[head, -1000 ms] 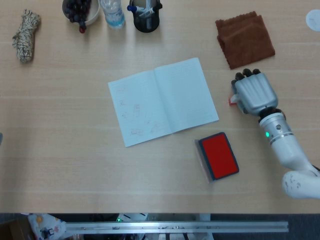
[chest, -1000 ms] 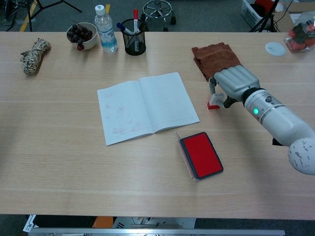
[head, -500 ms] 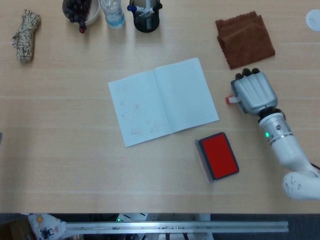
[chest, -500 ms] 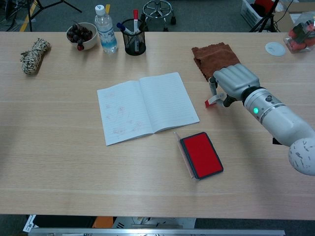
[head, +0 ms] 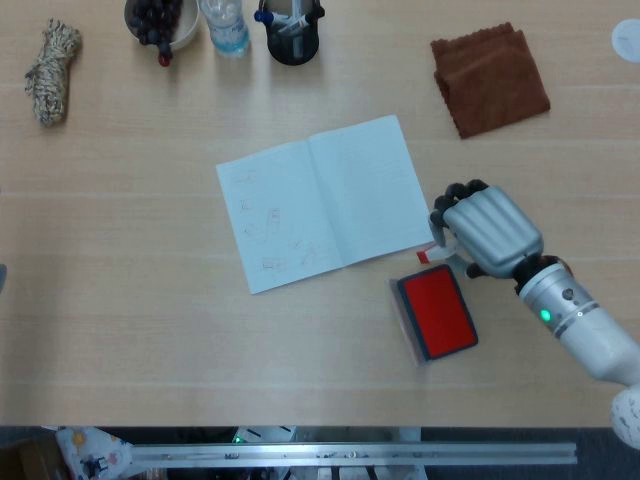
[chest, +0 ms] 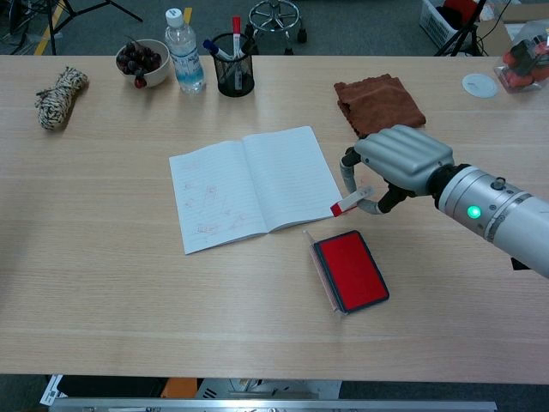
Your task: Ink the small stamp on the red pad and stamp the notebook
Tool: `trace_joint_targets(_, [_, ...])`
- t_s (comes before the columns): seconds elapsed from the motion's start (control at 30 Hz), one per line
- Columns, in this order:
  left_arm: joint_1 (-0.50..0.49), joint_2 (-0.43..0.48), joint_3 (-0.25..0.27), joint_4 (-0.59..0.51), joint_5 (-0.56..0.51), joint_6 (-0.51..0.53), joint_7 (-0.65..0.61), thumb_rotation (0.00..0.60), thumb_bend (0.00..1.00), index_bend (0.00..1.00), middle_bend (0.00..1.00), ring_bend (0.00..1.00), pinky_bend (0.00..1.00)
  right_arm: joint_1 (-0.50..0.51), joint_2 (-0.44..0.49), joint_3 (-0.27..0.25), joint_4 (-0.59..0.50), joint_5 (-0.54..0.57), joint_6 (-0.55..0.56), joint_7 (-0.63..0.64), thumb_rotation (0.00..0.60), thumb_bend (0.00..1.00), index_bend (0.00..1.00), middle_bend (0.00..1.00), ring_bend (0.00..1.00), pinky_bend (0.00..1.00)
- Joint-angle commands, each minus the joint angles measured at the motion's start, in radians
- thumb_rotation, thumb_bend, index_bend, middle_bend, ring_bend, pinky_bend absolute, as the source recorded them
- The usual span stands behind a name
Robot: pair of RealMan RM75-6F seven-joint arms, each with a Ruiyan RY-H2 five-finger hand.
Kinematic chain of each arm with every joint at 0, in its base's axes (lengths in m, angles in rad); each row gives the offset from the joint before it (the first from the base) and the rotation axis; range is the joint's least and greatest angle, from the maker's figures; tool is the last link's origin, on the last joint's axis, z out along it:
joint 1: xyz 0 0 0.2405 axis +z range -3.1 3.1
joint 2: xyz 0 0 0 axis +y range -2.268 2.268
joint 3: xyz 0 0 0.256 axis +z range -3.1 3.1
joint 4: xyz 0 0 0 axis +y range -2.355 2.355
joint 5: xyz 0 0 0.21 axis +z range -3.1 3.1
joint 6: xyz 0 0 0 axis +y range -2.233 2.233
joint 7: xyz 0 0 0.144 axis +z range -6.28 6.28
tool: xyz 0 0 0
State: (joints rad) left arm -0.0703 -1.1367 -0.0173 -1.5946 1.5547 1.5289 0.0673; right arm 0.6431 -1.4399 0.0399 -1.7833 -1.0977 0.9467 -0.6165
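My right hand [chest: 399, 163] [head: 485, 232] holds the small stamp [chest: 350, 201] [head: 432, 252], a white stick with a red end, tilted above the table. It hovers just past the near right corner of the open notebook [chest: 253, 184] [head: 325, 200] and just behind the red ink pad [chest: 350, 269] [head: 436, 309]. The pad lies open, its lid folded to the left. The notebook's left page carries several faint red marks; its right page looks blank. My left hand shows in neither view.
A brown cloth [chest: 377, 101] lies behind the right hand. Along the far edge stand a pen cup [chest: 233, 69], a water bottle [chest: 184, 53], a bowl of dark fruit [chest: 142, 58] and a coil of rope [chest: 57, 97].
My right hand lifted the stamp off the table beside the cloth and carried it left and toward the near edge, close to the ink pad. The stamp now tilts in its grip.
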Motion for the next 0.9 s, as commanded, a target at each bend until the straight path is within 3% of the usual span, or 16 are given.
trace_joint_targets(0.03, [0.002,0.002,0.001,-0.001,0.001,0.003,-0.001,0.600,0.26,0.14,0.13,0.13,0.07,0.012,0.032,-0.028,-0.040,0.022,-0.037,0.009,0.600,0.34,0.63,0.43,0.26,0.30])
trace_joint_targets(0.47, [0.005,-0.004,0.006,0.010,0.005,0.002,-0.004,0.600,0.27,0.14,0.12,0.13,0.07,0.053,0.039,-0.077,-0.068,0.091,-0.051,-0.074,0.600,0.34,0.63,0.43,0.27,0.30])
trace_joint_targets(0.9, [0.008,-0.012,0.004,0.028,-0.003,0.001,-0.020,0.600,0.27,0.14,0.12,0.13,0.07,0.112,-0.032,-0.110,-0.049,0.188,-0.023,-0.203,0.600,0.34,0.63,0.43,0.27,0.30])
